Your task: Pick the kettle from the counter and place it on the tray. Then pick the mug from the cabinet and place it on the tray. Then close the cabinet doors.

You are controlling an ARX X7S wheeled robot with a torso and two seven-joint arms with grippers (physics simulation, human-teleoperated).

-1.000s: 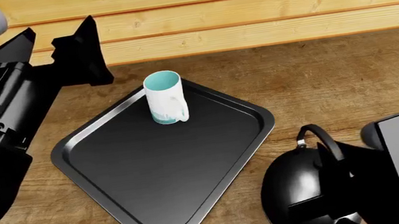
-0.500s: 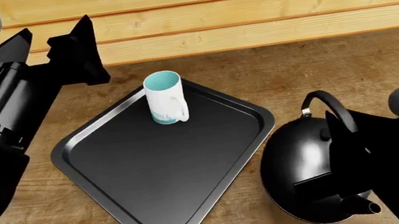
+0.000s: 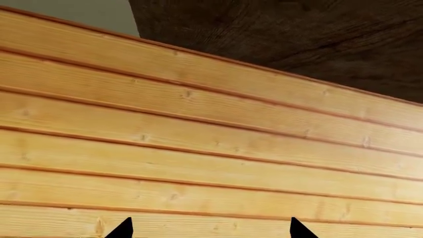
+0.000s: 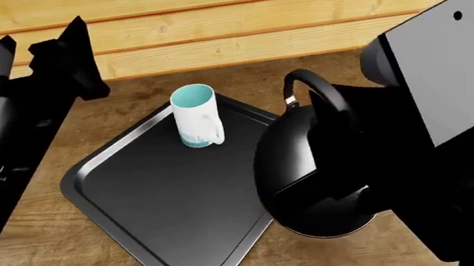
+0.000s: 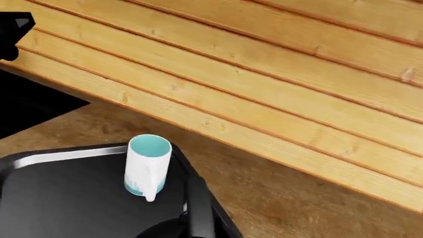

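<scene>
The glossy black kettle hangs off the counter from my right gripper, which is shut on its arched handle. Its body overlaps the right edge of the dark grey tray. The jaws are hidden behind the handle and arm. The white mug with a teal inside stands upright on the tray's far corner, left of the kettle, and also shows in the right wrist view. My left gripper is open and empty, raised at the far left before the wall; its fingertips stand wide apart.
Pale wooden wall planks run along the back of the counter. A dark brown underside shows above the planks in the left wrist view. My right arm's grey housing blocks the counter's right side.
My right gripper has lifted the kettle from the front right of the counter and carried it left and farther back, up to the tray's right edge. The left arm has drifted slightly left.
</scene>
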